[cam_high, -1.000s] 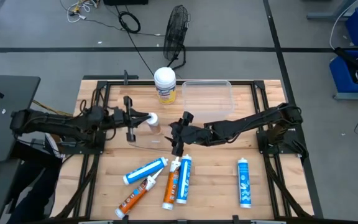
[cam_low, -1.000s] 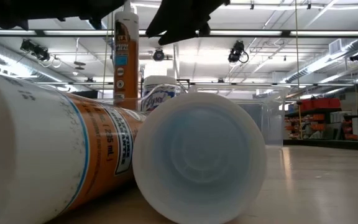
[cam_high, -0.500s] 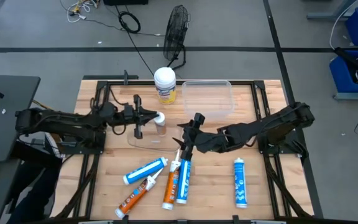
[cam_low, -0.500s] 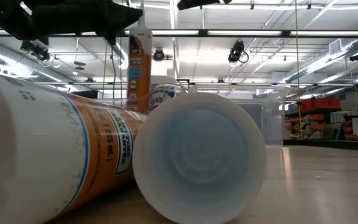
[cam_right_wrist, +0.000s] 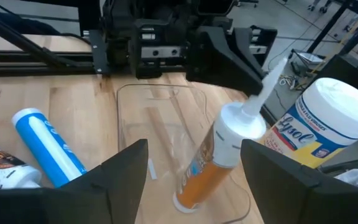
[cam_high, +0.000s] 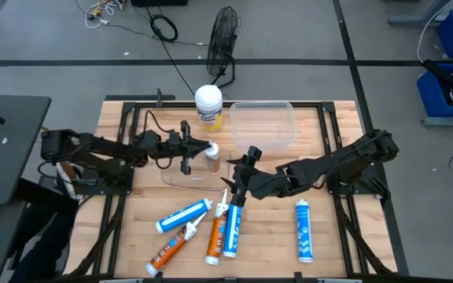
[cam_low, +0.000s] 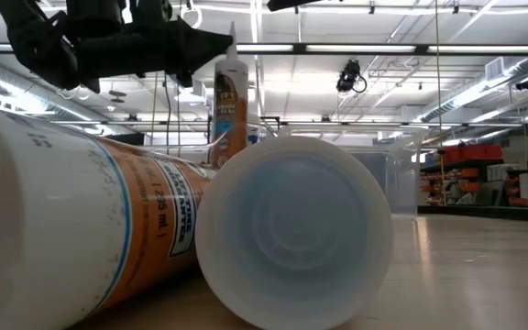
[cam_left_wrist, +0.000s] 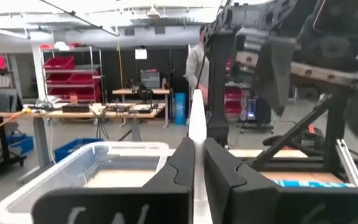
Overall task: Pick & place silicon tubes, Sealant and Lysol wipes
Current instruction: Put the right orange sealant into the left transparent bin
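Orange cartridge nozzle sits pinched in my closed left gripper; right gripper gapes empty (canister reads "Lysol").

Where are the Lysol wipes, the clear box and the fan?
Lysol wipes (cam_high: 208, 97), high view, white lid.
Clear plastic box (cam_high: 292, 126), high view, right rim.
Fan (cam_high: 224, 35), high view, wire cage.

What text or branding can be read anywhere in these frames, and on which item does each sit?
"Lysol": on the yellow label of the Lysol wipes.
"( 295 mL)": on the lying orange cartridge, low view.
Print on the upright orange cartridge held at its nozzle by the left end effector: too blurred.
Print on the blue cartridges: too small.
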